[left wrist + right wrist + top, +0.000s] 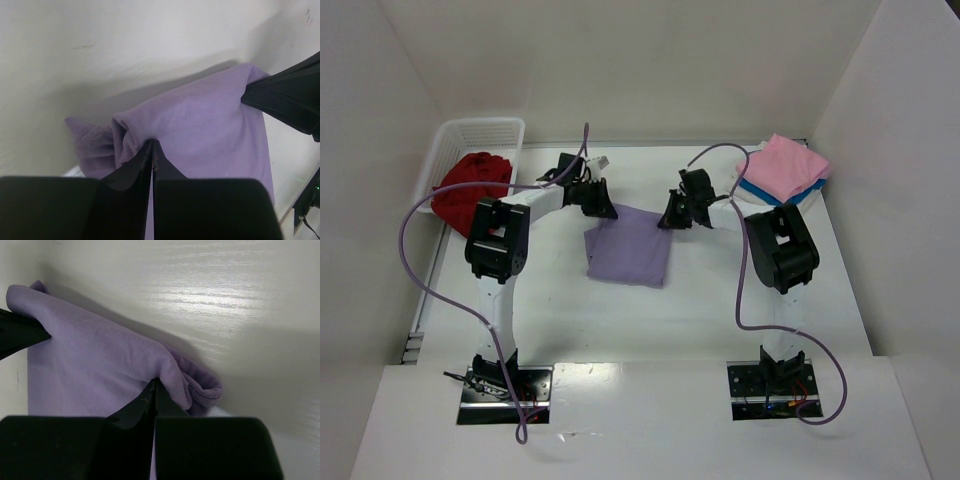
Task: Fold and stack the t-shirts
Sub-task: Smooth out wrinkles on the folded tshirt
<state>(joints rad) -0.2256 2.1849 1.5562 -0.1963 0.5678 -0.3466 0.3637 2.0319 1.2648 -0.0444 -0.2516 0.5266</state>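
Observation:
A lavender purple t-shirt (pixel 628 248) lies folded in the middle of the table. My left gripper (pixel 603 208) is shut on its far left corner, and my right gripper (pixel 672 216) is shut on its far right corner. In the left wrist view the purple t-shirt (pixel 210 130) bunches at my closed left gripper (pixel 152 142), with the right gripper's dark fingers (pixel 285 97) at the other corner. In the right wrist view the purple t-shirt (pixel 95 370) folds over my closed right gripper (pixel 155 381). A deep red t-shirt (pixel 470 185) sits in the basket. A pink t-shirt (pixel 785 166) tops a bright blue t-shirt (pixel 760 192) at the far right.
A white lattice basket (pixel 480 133) stands at the far left corner against the wall. White walls enclose the table on three sides. Purple cables loop over both arms. A white cloth (pixel 790 203) shows under the blue t-shirt.

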